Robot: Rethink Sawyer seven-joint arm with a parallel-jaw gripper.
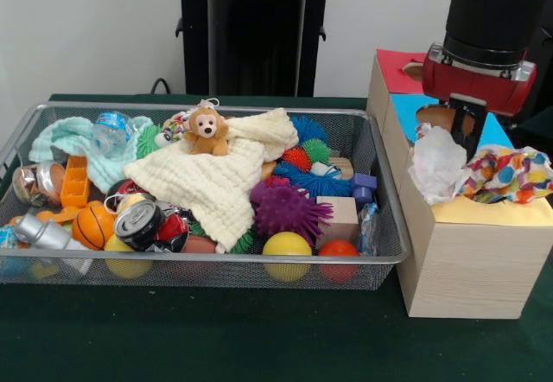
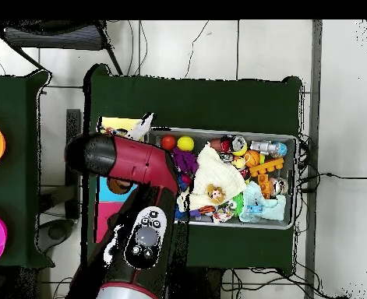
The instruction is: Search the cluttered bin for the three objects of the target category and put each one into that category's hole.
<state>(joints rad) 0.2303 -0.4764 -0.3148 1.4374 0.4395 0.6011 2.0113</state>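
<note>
While the red and black arm hangs over the row of pale wood boxes, its tool (image 1: 467, 127) sits low above the seam between the blue card top (image 1: 498, 130) and the yellow card top (image 1: 492, 212); whether it is open or shut cannot be told, since only a dark stub shows under the red wrist. The tool holds a soft cloth over the yellow top: a white crumpled part (image 1: 436, 164) touching the box's near edge, and a dotted part in red, yellow, blue and green (image 1: 506, 173) spread on the tool's other side. The hole in the yellow card is hidden under them. Well apart from the tool stands the wide silver wire-mesh bin (image 1: 390, 200) on the green table (image 1: 259, 339), packed with a cream waffle cloth (image 1: 220, 179), a mint-green cloth (image 1: 73, 136), a small plush monkey (image 1: 206, 131), spiky balls and cans.
</note>
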